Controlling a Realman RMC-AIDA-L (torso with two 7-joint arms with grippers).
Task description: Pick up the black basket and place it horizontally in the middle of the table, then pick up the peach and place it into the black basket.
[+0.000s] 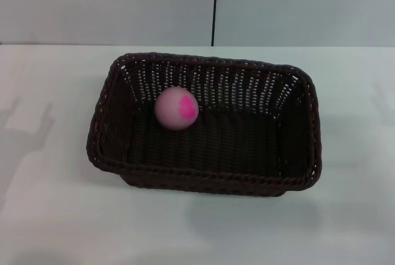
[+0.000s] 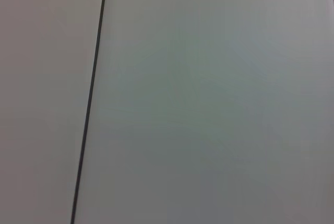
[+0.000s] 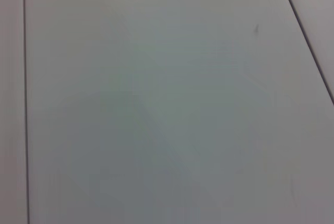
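1. A bare test or lab-like workspace is suggested; the exact kind of place cannot be told.
2. A plain white table [image 1: 55, 215] is seen.
3. Behind it, pale wall panels [image 1: 105, 5] divided by a dark vertical seam [image 1: 214, 5] are shown.

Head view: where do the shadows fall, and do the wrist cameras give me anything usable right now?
Head view: even light, no glare; the black basket casts a soft shadow on the table at its near side, with fainter grey shadows at the table's left edge; the peach inside is clear. Left wrist view and right wrist view: only plain pale panels with thin dark seams, neither gripper in sight.
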